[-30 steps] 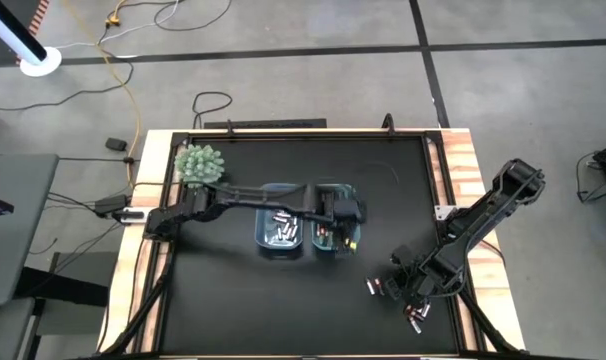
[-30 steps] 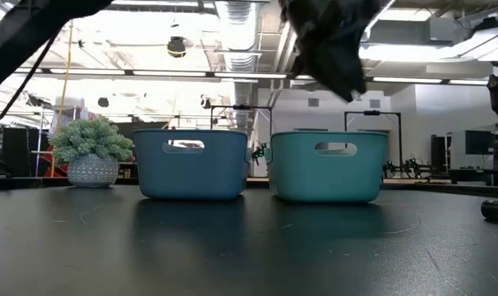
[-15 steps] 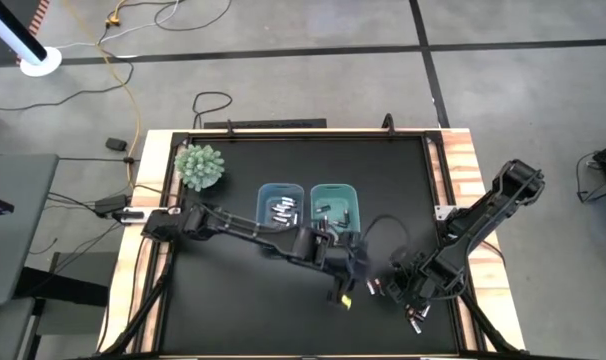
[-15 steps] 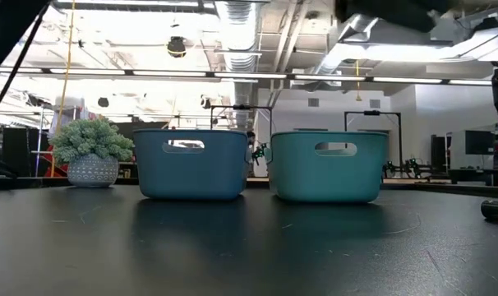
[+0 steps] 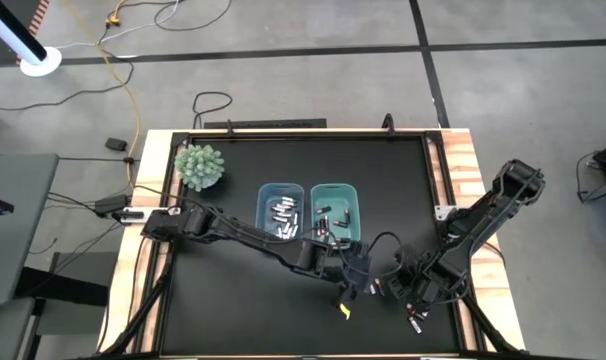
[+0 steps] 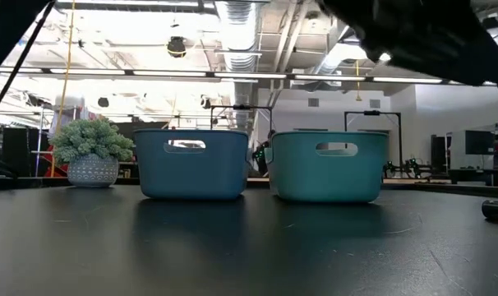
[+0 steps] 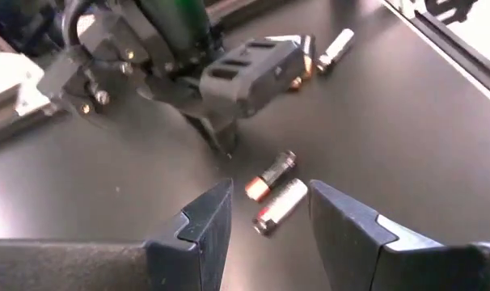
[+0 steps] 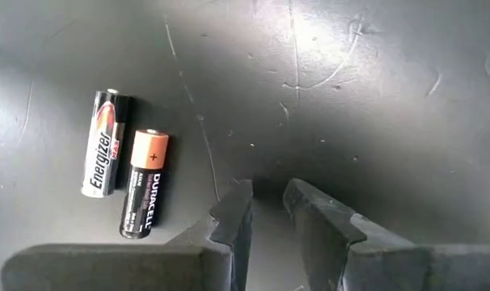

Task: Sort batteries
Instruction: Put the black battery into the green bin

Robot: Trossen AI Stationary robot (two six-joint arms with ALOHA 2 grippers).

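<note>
Batteries (image 7: 276, 191), small smooth cylinders, are lying loose on the matte black surface (image 5: 233, 290) beside the left gripper (image 7: 269, 212), fingers spread, empty; right gripper (image 8: 266, 212) fingers are standing slightly parted, grasping nothing; its wrist view alone is showing printed labels (image 8: 144, 192); more are sitting inside blue bins (image 5: 281, 197).

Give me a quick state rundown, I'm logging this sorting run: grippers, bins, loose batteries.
Left gripper: open, empty, hovering over two batteries.
Right gripper: jaws narrowly apart, empty, at the table.
Blue bin: upright, holding batteries.
Teal bin: upright, holding batteries.
Energizer battery: lying flat.
Duracell battery: lying flat beside it.
</note>
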